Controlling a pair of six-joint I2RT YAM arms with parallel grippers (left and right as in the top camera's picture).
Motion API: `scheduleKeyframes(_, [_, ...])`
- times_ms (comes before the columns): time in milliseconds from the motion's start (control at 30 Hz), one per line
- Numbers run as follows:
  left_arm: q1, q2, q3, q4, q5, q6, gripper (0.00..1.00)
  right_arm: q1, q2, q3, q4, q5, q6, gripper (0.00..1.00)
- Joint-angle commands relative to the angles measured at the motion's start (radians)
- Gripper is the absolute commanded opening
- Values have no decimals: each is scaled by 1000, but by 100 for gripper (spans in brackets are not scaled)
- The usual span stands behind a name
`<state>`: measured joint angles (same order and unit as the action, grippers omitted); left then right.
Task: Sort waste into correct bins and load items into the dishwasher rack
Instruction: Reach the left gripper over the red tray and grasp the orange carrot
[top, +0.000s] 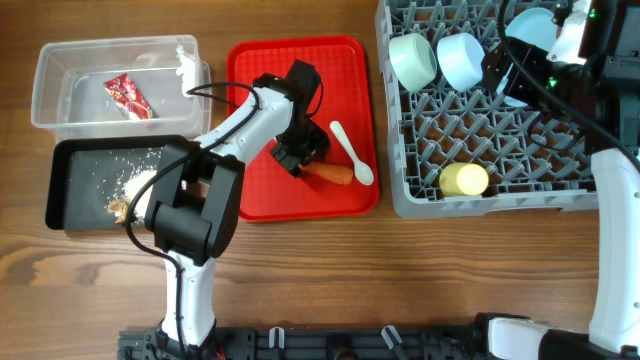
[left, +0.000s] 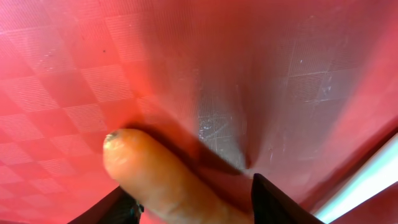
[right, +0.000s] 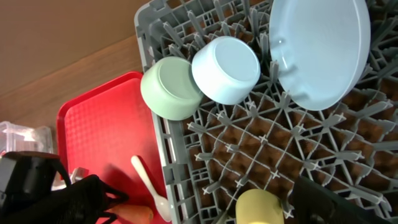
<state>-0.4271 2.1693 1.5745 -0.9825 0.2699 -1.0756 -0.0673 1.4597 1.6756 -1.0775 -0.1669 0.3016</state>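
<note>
My left gripper (top: 303, 160) is low over the flat red serving tray (top: 262, 195), its open jaws (left: 196, 208) straddling the orange carrot (left: 161, 180). The carrot (top: 331, 174) lies on the tray, with a gap at the right finger. The white spoon (top: 352, 152) lies just right of it. My right gripper (top: 507, 75) hangs open and empty above the grey dishwasher rack (top: 420, 200). The rack holds the pale-green bowl (top: 412, 60), light-blue bowl (top: 461, 60), plate (top: 531, 28) and yellow cup (top: 464, 180); they also show in the right wrist view (right: 169, 87).
At the left, the clear tub (top: 50, 100) holds the red wrapper (top: 128, 96) and a white paper scrap (top: 186, 64). The black tray (top: 60, 195) in front of it holds white grains (top: 135, 180) and a brown scrap (top: 118, 208). Bare wood lies along the front.
</note>
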Motion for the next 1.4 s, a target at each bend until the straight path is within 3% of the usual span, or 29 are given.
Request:
scheduleKeyframes(0, [-1,17,-4,6,-59,17,53,0,-24,0,-1,21,-14,100])
scheduleKeyframes(200, [35,17,-4,6,-116,151,42,0,-24,0,-1,49,-14,100])
scheduleKeyframes(367, [87,17,-4,7,-134,160,35,0,-24,0,0,67,-14,99])
scheduleKeyframes(500, [133,17,-4,8,-134,159,20,0,-24,0,-1,67,-14,100])
scheduleKeyframes(600, [153,16,-3,7,-122,170,15,0,-24,0,0,66,-23,100])
scheduleKeyframes(833, [153,-24,53,-61,-56,330,41,0,-24,0,2,66,-40,100])
scheduleKeyframes(1033, [74,-57,63,-65,-24,222,89,0,-24,0,2,66,-40,100])
scheduleKeyframes(1133, [12,-47,63,-11,-38,181,100,0,-24,0,-1,65,-40,100])
scheduleKeyframes(1367, [-117,-41,62,136,-246,143,100,0,-24,0,-22,63,-40,100])
